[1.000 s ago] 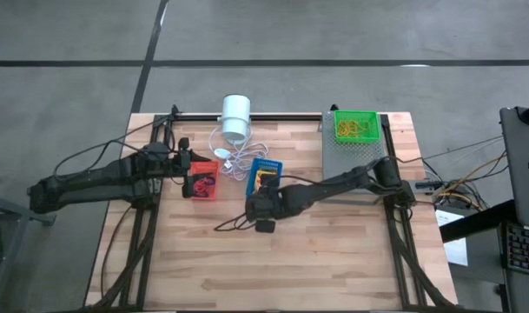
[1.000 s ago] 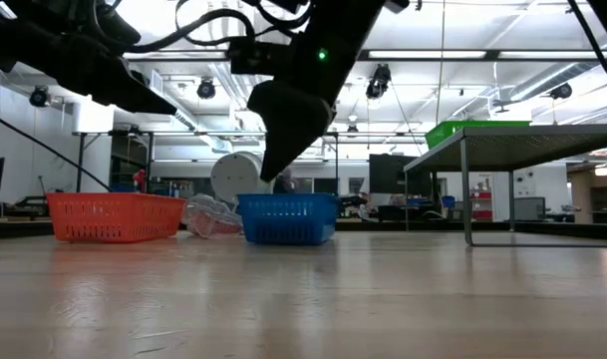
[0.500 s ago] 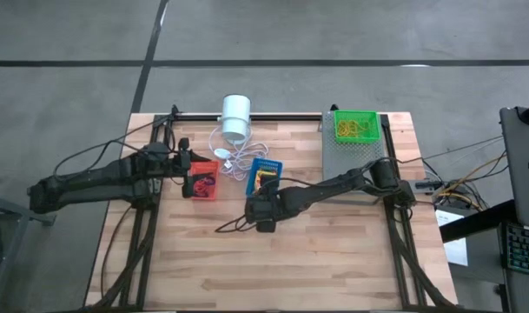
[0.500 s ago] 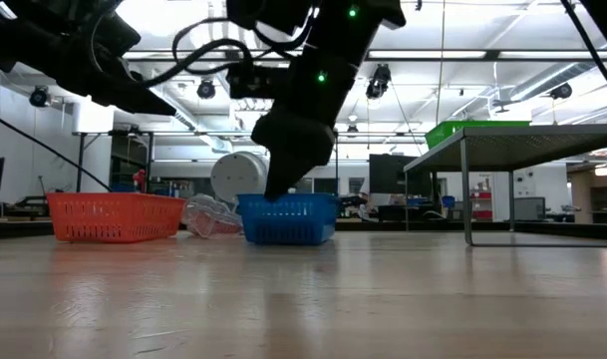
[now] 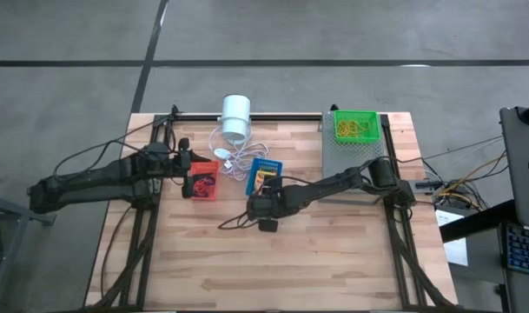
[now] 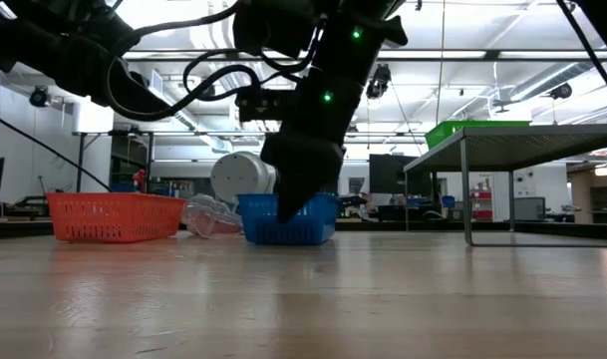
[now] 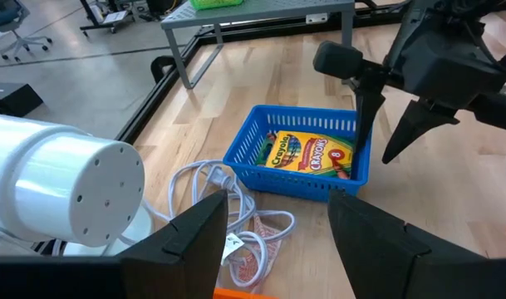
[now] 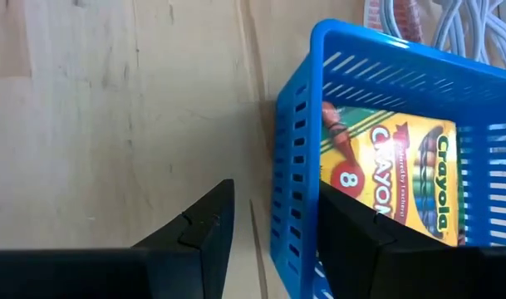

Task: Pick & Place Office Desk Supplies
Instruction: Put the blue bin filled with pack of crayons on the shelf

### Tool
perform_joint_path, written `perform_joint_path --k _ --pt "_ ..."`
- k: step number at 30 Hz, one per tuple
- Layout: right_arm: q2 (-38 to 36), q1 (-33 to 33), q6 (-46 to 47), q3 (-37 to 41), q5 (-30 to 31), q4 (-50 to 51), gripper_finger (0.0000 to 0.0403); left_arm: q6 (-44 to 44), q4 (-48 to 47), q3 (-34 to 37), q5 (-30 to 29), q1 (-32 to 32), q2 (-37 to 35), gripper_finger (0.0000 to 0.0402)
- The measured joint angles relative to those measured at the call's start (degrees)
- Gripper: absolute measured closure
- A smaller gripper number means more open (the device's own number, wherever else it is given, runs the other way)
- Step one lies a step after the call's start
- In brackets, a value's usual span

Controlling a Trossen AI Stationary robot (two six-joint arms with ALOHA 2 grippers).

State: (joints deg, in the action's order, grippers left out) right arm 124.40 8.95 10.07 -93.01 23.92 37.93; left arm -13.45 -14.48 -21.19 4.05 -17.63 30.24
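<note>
While my right gripper (image 8: 265, 228) hung open, its fingers straddled the blue basket (image 8: 385, 158) wall, crayon box (image 8: 402, 195) inside.

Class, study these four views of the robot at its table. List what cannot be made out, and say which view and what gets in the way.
- What else lies in the red-orange basket: high view, the left gripper overlaps it and the contents are too small.
- Contents of the green basket: low view, seen level from the side; high view, too small.
- Whether the right gripper touches the blue basket: right wrist view, fingers straddle its wall, contact unclear.
- The crayon box: partly hidden by a gripper finger in that picture.
</note>
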Motion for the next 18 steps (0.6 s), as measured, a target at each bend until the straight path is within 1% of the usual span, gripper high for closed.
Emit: perform_joint_path --k 3,6,18 --pt "0.0 0.0 0.0 0.0 -0.1 0.0 0.0259 0.0 0.0 0.0 0.0 0.0 0.0 0.019" --pt "0.0 0.0 -0.2 0.0 -0.1 0.0 0.0274 0.0 0.0 0.0 0.0 0.0 0.0 0.019" --pt "0.0 0.0 0.0 0.0 -0.1 -0.1 0.0372 0.0 -0.1 0.0 0.0 0.0 0.0 0.019"
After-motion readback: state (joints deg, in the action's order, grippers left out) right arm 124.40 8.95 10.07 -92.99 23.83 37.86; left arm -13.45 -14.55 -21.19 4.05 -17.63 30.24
